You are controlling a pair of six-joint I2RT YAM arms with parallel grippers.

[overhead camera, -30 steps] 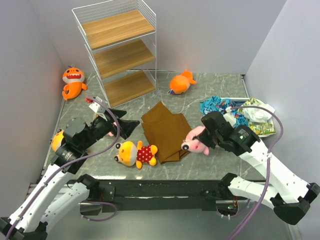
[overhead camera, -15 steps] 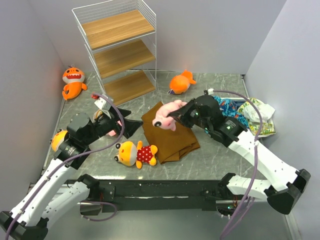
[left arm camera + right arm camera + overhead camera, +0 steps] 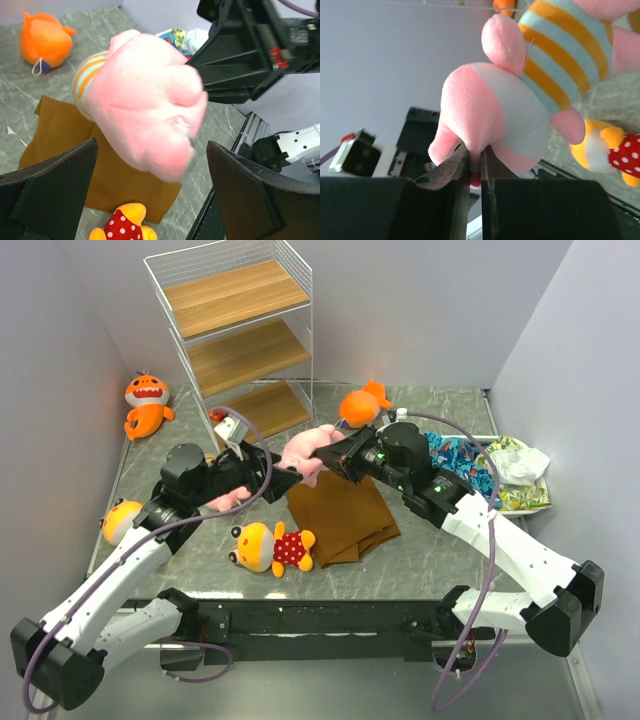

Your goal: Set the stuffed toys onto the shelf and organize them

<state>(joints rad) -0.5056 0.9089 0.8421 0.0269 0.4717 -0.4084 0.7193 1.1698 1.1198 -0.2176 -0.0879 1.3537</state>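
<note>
My right gripper [image 3: 336, 454] [image 3: 476, 161] is shut on a pink stuffed toy [image 3: 308, 452] [image 3: 506, 102] with a yellow-striped body, held in the air over the brown cloth. My left gripper [image 3: 286, 474] [image 3: 150, 196] is open, its fingers [image 3: 52, 192] on either side just below the toy's head [image 3: 147, 112]. A second pink toy [image 3: 229, 500] lies under the left arm. A yellow polka-dot toy [image 3: 272, 546] [image 3: 120, 226] lies at the front; another yellow one [image 3: 117, 521] is half hidden at the left. Two orange toys [image 3: 146, 403] [image 3: 362, 405] lie near the white wire shelf [image 3: 240, 340].
A folded brown cloth [image 3: 342, 512] [image 3: 59, 134] lies in the middle of the grey table. A colourful fabric pile [image 3: 490, 472] sits in a tray at the right. Walls close in on three sides.
The right arm has lifted the pink toy from the front right and carried it left over the brown cloth. The left arm has moved slightly right until its open jaws meet the toy.
</note>
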